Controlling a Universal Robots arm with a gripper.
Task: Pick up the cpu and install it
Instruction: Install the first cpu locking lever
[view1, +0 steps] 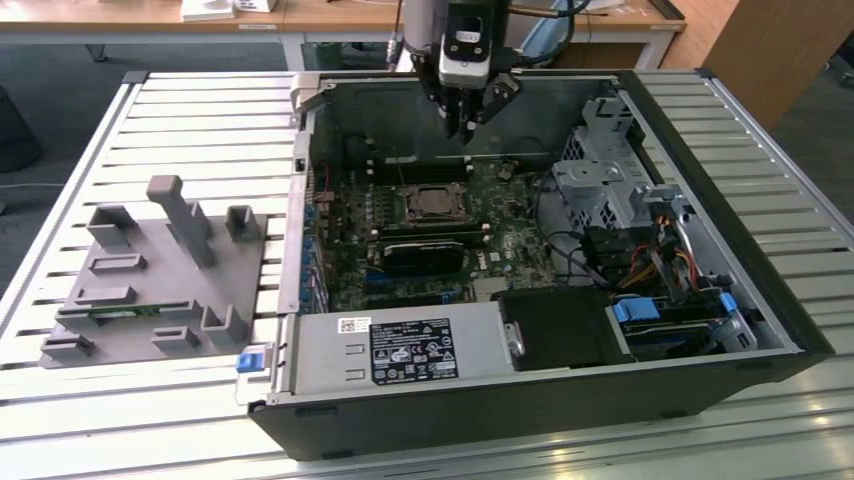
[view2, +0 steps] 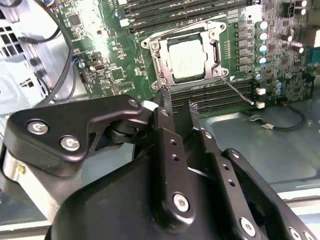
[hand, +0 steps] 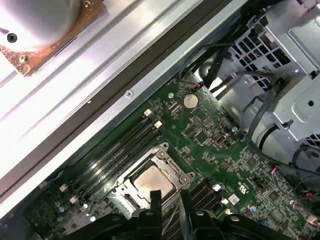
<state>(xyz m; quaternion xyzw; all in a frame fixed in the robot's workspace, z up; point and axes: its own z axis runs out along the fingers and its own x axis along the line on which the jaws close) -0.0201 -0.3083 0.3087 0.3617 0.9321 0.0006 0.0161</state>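
Observation:
The cpu (view1: 430, 203) is a small square chip with a silver-grey top. It lies flat inside the metal-framed socket on the green motherboard (view1: 350, 262) in the open computer case. Both wrist views look down on the cpu (view2: 189, 59) (hand: 151, 181) within the metal socket frame (view2: 156, 56). My gripper (view1: 465, 128) hangs above the case, a little behind the socket and well clear of the chip. Its two black fingers (view2: 163, 117) stand slightly apart with nothing between them, as the gripper (hand: 170, 196) also appears in the first wrist view.
A grey fixture block (view1: 147, 270) with posts and slots sits on the slatted table (view1: 200, 110) at the exterior view's left. Inside the case are the power supply (view1: 400, 350), a metal drive cage (view1: 601, 180), loose cables (view1: 587, 260) and memory slots (view2: 220, 95) beside the socket.

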